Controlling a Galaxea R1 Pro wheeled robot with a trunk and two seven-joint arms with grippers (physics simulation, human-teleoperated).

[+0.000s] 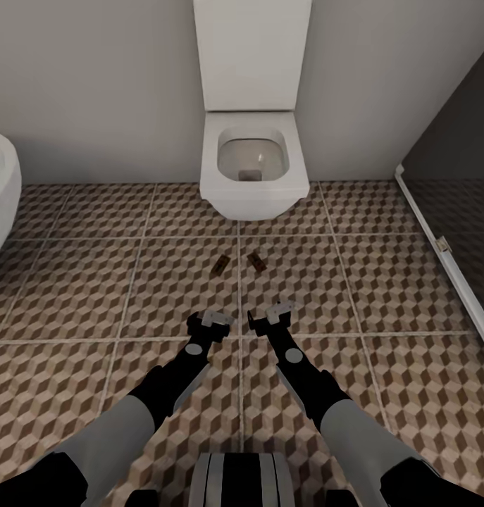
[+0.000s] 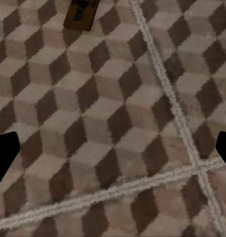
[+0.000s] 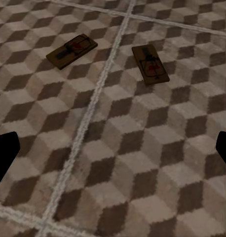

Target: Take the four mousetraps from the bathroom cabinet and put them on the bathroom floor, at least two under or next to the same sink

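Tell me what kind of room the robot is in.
A bathroom, most likely. A white toilet stands against the back wall, the curved white rim of a basin or tub shows at the left edge, and the cube-patterned tiled floor has two mousetraps lying before the toilet.

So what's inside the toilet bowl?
The toilet bowl looks empty, just a grey basin with a darker drain at the bottom. Both mousetraps lie outside it, on the bathroom floor.
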